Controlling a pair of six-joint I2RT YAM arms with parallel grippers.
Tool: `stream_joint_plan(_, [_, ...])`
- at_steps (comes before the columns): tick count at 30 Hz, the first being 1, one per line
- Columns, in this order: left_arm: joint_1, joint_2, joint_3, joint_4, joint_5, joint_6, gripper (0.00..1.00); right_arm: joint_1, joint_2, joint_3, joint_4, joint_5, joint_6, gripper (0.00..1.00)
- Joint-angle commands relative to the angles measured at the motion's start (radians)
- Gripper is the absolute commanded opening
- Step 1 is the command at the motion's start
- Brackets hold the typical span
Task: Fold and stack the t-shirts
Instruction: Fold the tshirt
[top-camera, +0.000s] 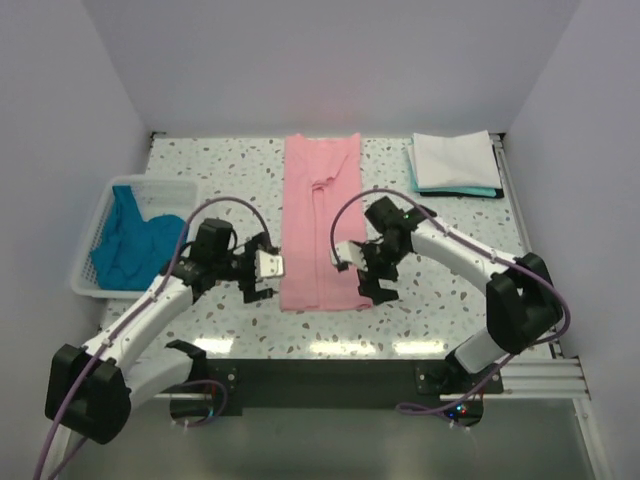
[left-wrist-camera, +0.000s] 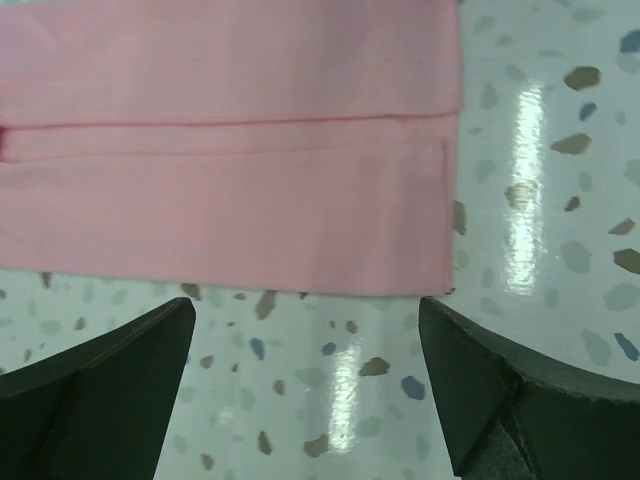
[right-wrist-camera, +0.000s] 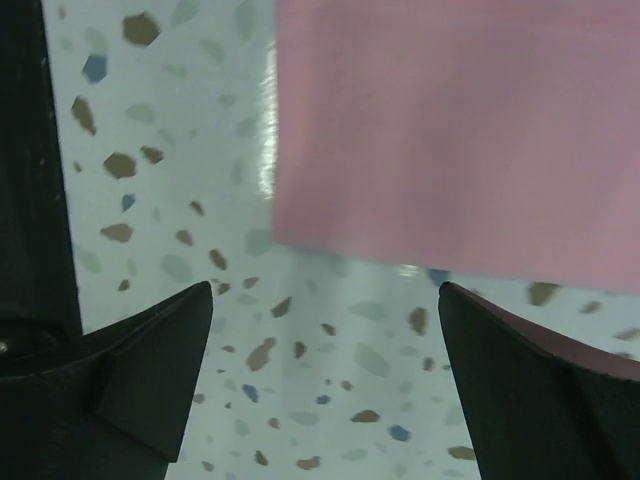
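Note:
A light pink t-shirt (top-camera: 320, 220) lies in the middle of the table, folded lengthwise into a long narrow strip running from back to front. My left gripper (top-camera: 268, 266) is open and empty just left of the strip's near end; the pink edge (left-wrist-camera: 230, 200) fills the top of the left wrist view. My right gripper (top-camera: 362, 270) is open and empty at the strip's near right corner, which shows in the right wrist view (right-wrist-camera: 460, 140). A folded white t-shirt (top-camera: 455, 160) lies on a folded teal one (top-camera: 470, 190) at the back right. A crumpled teal-blue t-shirt (top-camera: 135, 240) sits in the basket.
A white plastic lattice basket (top-camera: 100, 215) stands at the left edge of the speckled table (top-camera: 210, 170). White walls close the back and both sides. A black rail (top-camera: 330, 375) runs along the near edge between the arm bases.

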Motion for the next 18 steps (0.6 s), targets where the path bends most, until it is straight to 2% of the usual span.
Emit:
stream_joint_plan(1, [-0.09, -0.075, -0.128, 0.033, -0.037, 0.154, 0.98, 0.063, -0.161, -0.181, 0.141, 0.008, -0.138, 0.98])
stream_joint_plan(3, [-0.159, -0.074, -0.176, 0.085, -0.101, 0.139, 0.95, 0.103, -0.17, -0.232, 0.207, 0.004, -0.134, 0.95])
stream_joint_plan(6, [-0.223, -0.043, -0.253, 0.179, -0.161, 0.131, 0.88, 0.126, -0.166, -0.293, 0.277, -0.008, -0.106, 0.78])
stream_joint_plan(7, [-0.236, -0.023, -0.262, 0.214, -0.166, 0.128, 0.84, 0.127, -0.167, -0.327, 0.303, -0.005, -0.102, 0.65])
stream_joint_plan(9, [-0.265, 0.003, -0.273, 0.245, -0.178, 0.102, 0.79, 0.132, -0.169, -0.355, 0.359, 0.011, -0.121, 0.56])
stream_joint_plan(10, [-0.273, 0.035, -0.273, 0.263, -0.18, 0.095, 0.72, 0.132, -0.166, -0.377, 0.369, 0.021, -0.132, 0.5])
stream_joint_plan(13, [-0.308, 0.083, -0.265, 0.282, -0.183, 0.067, 0.61, 0.132, -0.161, -0.414, 0.388, 0.042, -0.167, 0.47])
stream_joint_plan(18, [-0.354, 0.112, -0.275, 0.343, -0.221, 0.022, 0.57, 0.132, -0.163, -0.454, 0.44, 0.056, -0.163, 0.46])
